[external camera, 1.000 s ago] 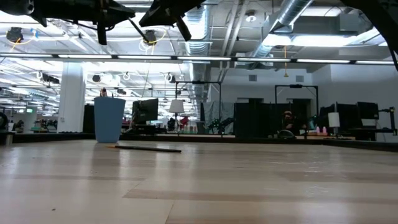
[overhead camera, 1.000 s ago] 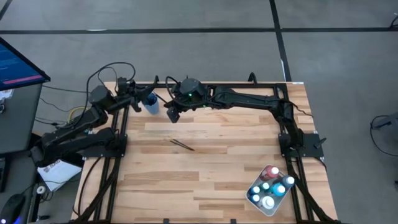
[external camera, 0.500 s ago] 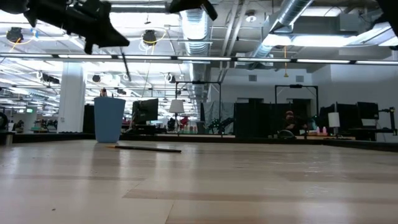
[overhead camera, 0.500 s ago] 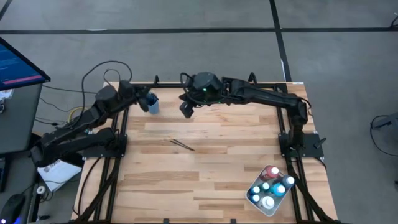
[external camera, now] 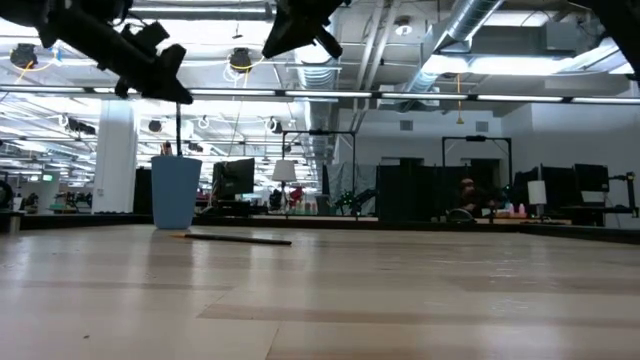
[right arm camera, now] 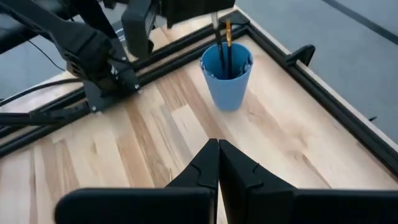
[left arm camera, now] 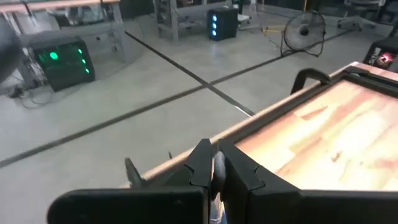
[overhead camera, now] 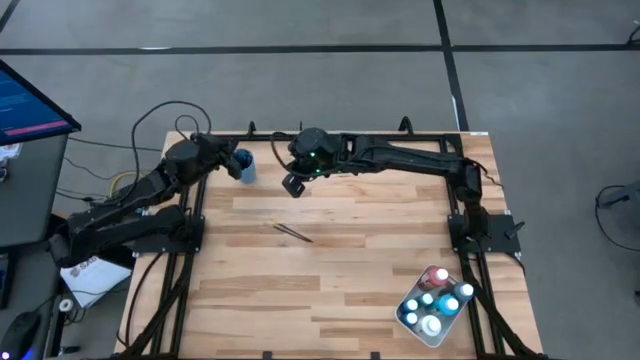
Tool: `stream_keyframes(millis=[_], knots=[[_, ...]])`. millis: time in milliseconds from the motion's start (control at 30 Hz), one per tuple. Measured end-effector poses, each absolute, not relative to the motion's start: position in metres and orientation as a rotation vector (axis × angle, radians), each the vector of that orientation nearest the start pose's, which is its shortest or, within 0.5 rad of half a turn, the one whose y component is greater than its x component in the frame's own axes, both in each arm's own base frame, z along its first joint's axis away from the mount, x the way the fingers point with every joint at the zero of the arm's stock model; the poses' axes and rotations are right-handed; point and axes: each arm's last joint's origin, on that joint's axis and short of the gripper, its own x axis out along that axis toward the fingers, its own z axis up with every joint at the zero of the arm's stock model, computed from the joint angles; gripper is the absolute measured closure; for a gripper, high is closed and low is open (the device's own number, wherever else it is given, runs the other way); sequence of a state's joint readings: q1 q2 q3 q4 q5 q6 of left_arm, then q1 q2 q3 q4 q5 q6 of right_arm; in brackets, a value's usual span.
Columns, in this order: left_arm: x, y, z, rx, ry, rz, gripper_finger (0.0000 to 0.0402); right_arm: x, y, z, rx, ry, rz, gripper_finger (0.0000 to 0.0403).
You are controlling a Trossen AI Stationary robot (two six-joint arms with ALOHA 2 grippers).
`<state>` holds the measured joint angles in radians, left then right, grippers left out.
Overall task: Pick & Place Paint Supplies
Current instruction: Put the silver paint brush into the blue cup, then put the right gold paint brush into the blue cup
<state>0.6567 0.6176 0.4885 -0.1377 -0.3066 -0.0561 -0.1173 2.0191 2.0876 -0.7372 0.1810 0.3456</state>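
Observation:
A blue cup (overhead camera: 245, 168) stands at the table's far left, with a brush (right arm camera: 228, 37) standing in it. My left gripper (external camera: 172, 90) is just above the cup, shut on a thin dark paintbrush (external camera: 178, 125). My right gripper (overhead camera: 292, 185) hovers shut and empty to the right of the cup, above the table. Another paintbrush (overhead camera: 293, 232) lies flat on the wood mid-table. Several small paint bottles stand in a white tray (overhead camera: 412, 318) at the near right. My left gripper pinches the paintbrush near its upper end (external camera: 178, 103) between its two fingers. The fingers come about level from the table's left and lie across the brush. The brush hangs upright below them, and its lower end (right arm camera: 217, 53) reaches into the blue cup.
Black frame rails (overhead camera: 200, 210) run along the table's left, far and right sides. A screen (overhead camera: 30, 100) stands off the table at the left. Bare wood lies between the cup, the loose brush and the tray.
My left gripper has sunk toward the cup and tipped from slanting to nearly level. The brush it holds has swung from a slant to upright, and its lower end has gone into the cup. My right gripper has drifted a little toward the table's right.

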Motion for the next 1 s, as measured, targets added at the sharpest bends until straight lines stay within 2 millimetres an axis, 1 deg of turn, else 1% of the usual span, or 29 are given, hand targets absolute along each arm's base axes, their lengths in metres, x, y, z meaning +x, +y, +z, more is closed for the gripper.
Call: stream_keyframes(millis=[100, 200, 300, 400, 500, 633, 733, 833, 900, 967, 1000], knots=[[0.112, 0.096, 0.248, -0.133, 0.238, 0.945, 0.0399, 0.446, -0.058, 0.359, 0.31, 0.612, -0.4, 0.0403], [0.112, 0.096, 0.237, -0.14, 0.266, 0.946, 0.0397, 0.444, -0.058, 0.357, 0.31, 0.638, -0.406, 0.0403], [0.111, 0.095, 0.228, -0.15, 0.295, 0.942, 0.0377, 0.442, -0.058, 0.355, 0.308, 0.67, -0.41, 0.0403], [0.112, 0.094, 0.226, -0.142, 0.301, 0.933, 0.0346, 0.44, -0.058, 0.353, 0.305, 0.705, -0.414, 0.0401], [0.112, 0.094, 0.226, -0.124, 0.309, 0.929, 0.031, 0.438, -0.056, 0.351, 0.302, 0.733, -0.416, 0.0378], [0.113, 0.094, 0.227, -0.153, 0.299, 0.88, 0.0255, 0.438, -0.051, 0.341, 0.315, 0.775, -0.421, 0.0321], [0.114, 0.093, 0.24, -0.188, 0.246, 0.851, 0.0215, 0.438, -0.048, 0.329, 0.327, 0.812, -0.426, 0.0285], [0.115, 0.093, 0.259, -0.187, 0.19, 0.826, 0.0187, 0.442, -0.043, 0.319, 0.328, 0.808, -0.417, 0.0268], [0.115, 0.091, 0.272, -0.186, 0.151, 0.791, 0.0176, 0.453, -0.039, 0.302, 0.345, 0.816, -0.418, 0.0266], [0.114, 0.09, 0.286, -0.179, 0.108, 0.76, 0.0171, 0.458, -0.037, 0.28, 0.358, 0.898, -0.401, 0.027], [0.113, 0.089, 0.293, -0.182, 0.089, 0.746, 0.0171, 0.465, -0.036, 0.27, 0.368, 0.901, -0.379, 0.0273]])
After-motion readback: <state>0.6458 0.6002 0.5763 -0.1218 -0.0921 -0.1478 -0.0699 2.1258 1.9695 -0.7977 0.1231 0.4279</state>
